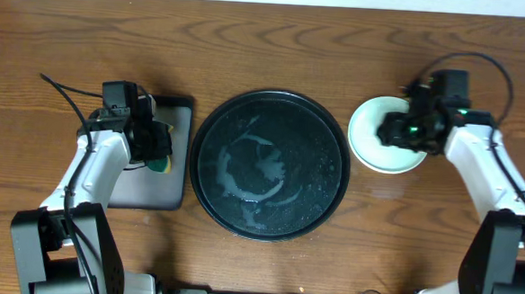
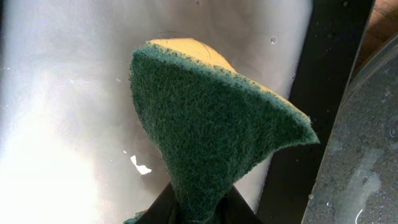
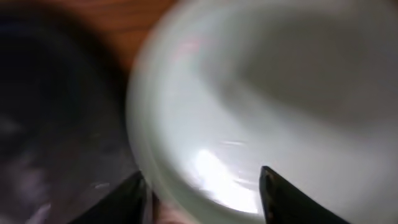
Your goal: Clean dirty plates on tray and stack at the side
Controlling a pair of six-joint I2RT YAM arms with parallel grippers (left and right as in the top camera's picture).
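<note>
The table is warm brown wood with darker wavy grain, and the round tray is glossy black, marked with pale grey-white swirls and specks of wet film. The plate is a very pale mint, almost white, with a bright sheen, while the rectangular tray is grey inside a black rim. The sponge has a dark green scouring face over a yellow foam layer.

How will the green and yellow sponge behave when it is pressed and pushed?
Probably soft and floppy: the sponge folds into a cone where it is pinched. Its green face looks coarse, so it likely drags rather than slides.
</note>
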